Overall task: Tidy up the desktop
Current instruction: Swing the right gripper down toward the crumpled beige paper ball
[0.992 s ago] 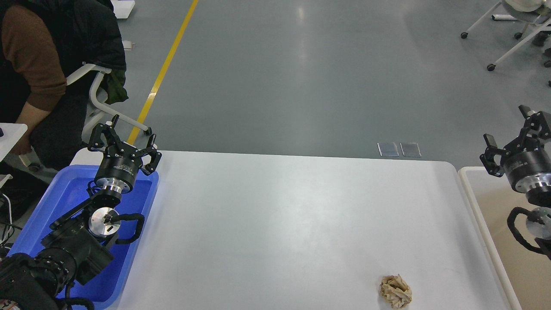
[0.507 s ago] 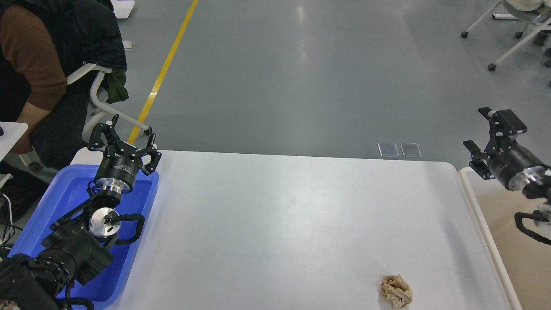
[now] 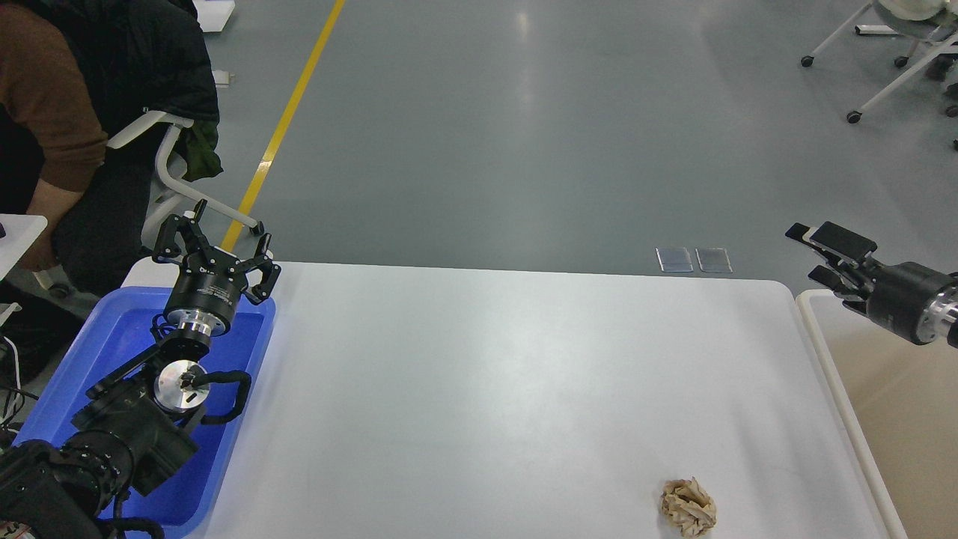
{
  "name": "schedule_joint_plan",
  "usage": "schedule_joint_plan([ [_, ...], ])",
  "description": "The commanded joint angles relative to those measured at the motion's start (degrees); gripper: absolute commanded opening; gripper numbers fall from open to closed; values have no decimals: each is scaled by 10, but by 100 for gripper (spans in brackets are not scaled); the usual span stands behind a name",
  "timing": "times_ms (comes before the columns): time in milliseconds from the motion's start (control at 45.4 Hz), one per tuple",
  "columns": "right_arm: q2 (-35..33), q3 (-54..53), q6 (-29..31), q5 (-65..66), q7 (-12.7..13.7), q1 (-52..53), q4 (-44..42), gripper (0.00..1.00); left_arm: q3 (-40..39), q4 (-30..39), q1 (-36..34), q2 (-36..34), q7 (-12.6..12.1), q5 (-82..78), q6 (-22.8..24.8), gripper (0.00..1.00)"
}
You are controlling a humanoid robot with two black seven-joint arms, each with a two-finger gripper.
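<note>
The white desktop (image 3: 486,389) fills the middle of the head view. A crumpled beige paper ball (image 3: 688,507) lies on it near the front right. My left gripper (image 3: 215,238) is open and empty, held above the far end of the blue tray (image 3: 90,359) at the desktop's left edge. My right gripper (image 3: 805,253) is open and empty. It points left above the far corner of the beige bin (image 3: 898,419), far behind the paper ball.
The bin's white rim (image 3: 827,359) runs along the desktop's right edge. A seated person (image 3: 67,127) and a chair (image 3: 168,172) are at the far left. Wheeled chair legs (image 3: 891,75) stand on the grey floor at the far right.
My right gripper has swung down and to the left and now lies nearly level, pointing toward the desktop. My left arm and the paper ball have not moved.
</note>
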State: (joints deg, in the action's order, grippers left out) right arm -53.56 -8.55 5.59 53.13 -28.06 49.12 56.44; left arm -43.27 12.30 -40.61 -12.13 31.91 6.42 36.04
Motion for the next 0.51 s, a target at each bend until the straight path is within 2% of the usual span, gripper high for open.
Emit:
schedule_joint_plan([
  [0,-44,13,0,181,0,9,77,100,0,0,0,0,0,0,0,100],
  [485,-37,137,0,331,0,60,135,100,0,0,0,0,0,0,0,100],
])
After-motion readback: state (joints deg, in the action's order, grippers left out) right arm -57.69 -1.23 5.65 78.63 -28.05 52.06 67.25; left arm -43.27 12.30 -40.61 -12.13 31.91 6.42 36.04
